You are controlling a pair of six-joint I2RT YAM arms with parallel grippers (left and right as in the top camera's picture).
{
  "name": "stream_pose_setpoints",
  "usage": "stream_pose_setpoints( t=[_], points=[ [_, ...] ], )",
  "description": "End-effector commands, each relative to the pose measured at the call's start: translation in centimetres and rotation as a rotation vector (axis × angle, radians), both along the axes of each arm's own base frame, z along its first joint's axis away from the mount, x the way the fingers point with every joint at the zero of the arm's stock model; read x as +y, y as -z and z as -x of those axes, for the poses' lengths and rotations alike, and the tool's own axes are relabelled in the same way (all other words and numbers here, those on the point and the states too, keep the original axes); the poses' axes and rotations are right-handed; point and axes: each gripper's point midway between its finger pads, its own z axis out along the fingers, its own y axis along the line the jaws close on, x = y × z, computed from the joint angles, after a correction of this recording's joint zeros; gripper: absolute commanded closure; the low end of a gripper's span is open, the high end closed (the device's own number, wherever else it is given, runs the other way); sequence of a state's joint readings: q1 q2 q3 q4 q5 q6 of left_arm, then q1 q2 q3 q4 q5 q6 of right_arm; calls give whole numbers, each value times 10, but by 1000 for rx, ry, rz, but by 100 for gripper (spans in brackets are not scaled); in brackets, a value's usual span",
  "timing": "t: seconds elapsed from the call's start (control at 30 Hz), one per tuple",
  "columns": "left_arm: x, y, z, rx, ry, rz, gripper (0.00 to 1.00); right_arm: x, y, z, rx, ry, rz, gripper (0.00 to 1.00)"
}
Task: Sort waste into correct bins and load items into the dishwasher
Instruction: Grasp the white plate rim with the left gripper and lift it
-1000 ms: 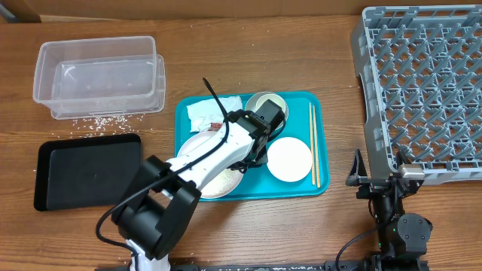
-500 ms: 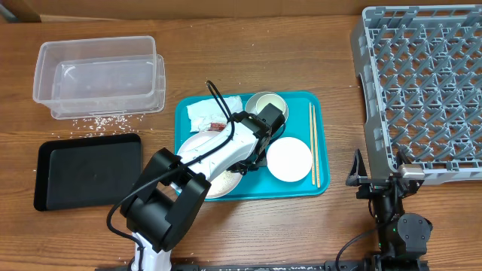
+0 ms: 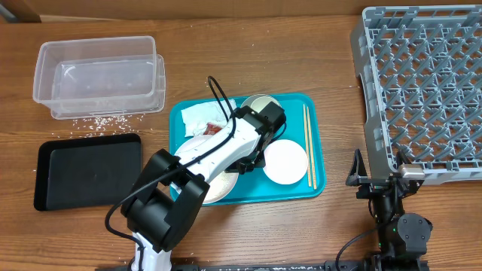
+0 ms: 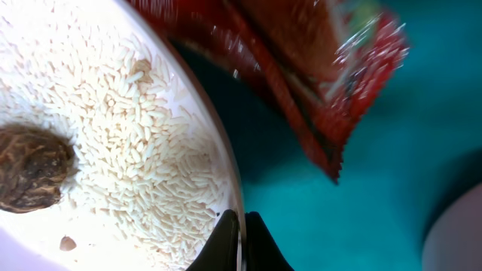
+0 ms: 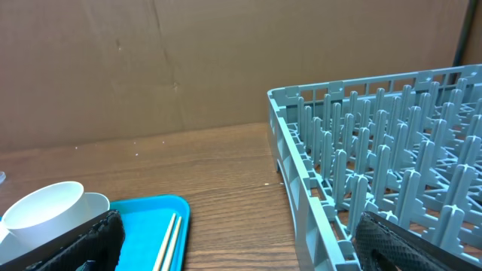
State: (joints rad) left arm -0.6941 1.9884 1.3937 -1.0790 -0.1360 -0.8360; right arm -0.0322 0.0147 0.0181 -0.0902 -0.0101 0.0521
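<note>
The left gripper is seen clamped on the right rim of the large white plate, one finger inside the rim and the other outside it, above the teal tray. The plate is covered with white rice, and a brown lump is set among the grains at its left side. The red wrapper is found just beyond the plate, its crinkled edge overlapping the far rim. From overhead, the plate is placed in the near-left part of the teal tray, largely hidden by the left arm stretched across it. The crumpled napkin is lodged in the tray's far-left corner, the bowl at the middle of its far edge, the smaller white dish to the right of the plate, and the chopsticks are laid along the right edge. On the table to the left, the clear tub is set far and the black tray near, with loose grains scattered between them. The grey dish rack is placed at the far right. The right gripper is held just off the rack's near-left corner, its fingers spread wide apart, with nothing between them.
</note>
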Motion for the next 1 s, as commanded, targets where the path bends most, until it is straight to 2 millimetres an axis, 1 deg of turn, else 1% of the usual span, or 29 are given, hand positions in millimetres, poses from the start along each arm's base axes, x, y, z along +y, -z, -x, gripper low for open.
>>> stream_pose_setpoints(
  t=[0.0, 0.27, 0.43, 0.57, 0.87, 0.97],
  points=[
    [-5, -10, -9, -16, -14, -5, 96, -2, 1, 0, -8, 12, 4, 0],
    [2, -34, -7, 7, -14, -51, 96, -2, 1, 0, -8, 12, 4, 0],
    [9, -50, -10, 22, -35, -63, 96, -2, 1, 0, -8, 12, 4, 0],
    [19, -62, -14, 34, -63, -76, 96, -2, 1, 0, -8, 12, 4, 0],
    [42, -77, -21, 42, -111, -114, 96, -2, 1, 0, -8, 12, 4, 0],
    [53, -85, -23, 41, -131, -132, 96, -2, 1, 0, -8, 12, 4, 0]
  ],
)
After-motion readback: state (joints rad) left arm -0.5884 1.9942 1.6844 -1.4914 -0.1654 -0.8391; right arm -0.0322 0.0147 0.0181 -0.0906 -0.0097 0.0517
